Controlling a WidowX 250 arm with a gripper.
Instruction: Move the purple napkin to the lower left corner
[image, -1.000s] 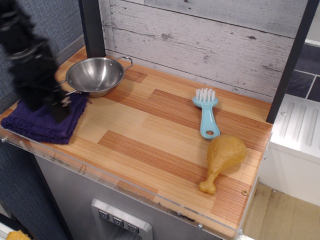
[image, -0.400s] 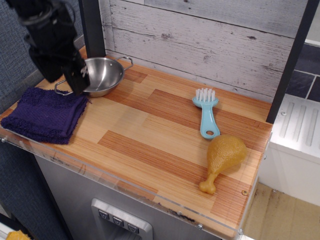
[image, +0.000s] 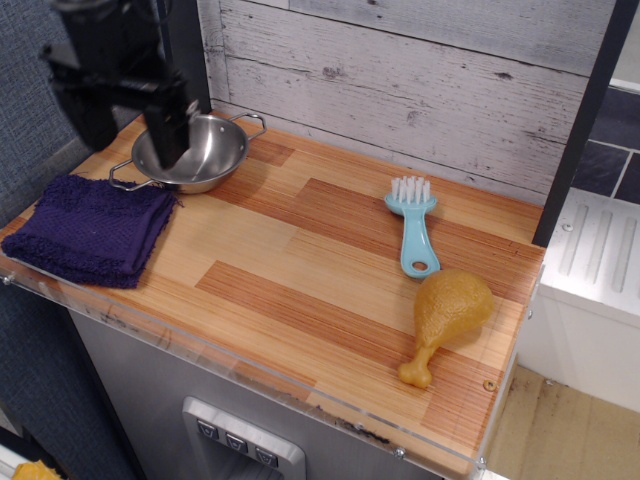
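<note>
The purple napkin lies below the raised tool, untouched.

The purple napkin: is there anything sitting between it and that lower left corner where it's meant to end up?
Nothing visible does. The purple napkin already lies in the lower left corner, its edge close to the clear lip. The steel bowl sits just behind it, away from the corner, and the tool hangs above the bowl, clear of the napkin.

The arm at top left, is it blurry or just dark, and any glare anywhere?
In observation.image the pincer is dark and smeared, so its jaws can't be read; the napkin is sharp. Glare shows inside the bowl and faintly along the counter lip.
</note>
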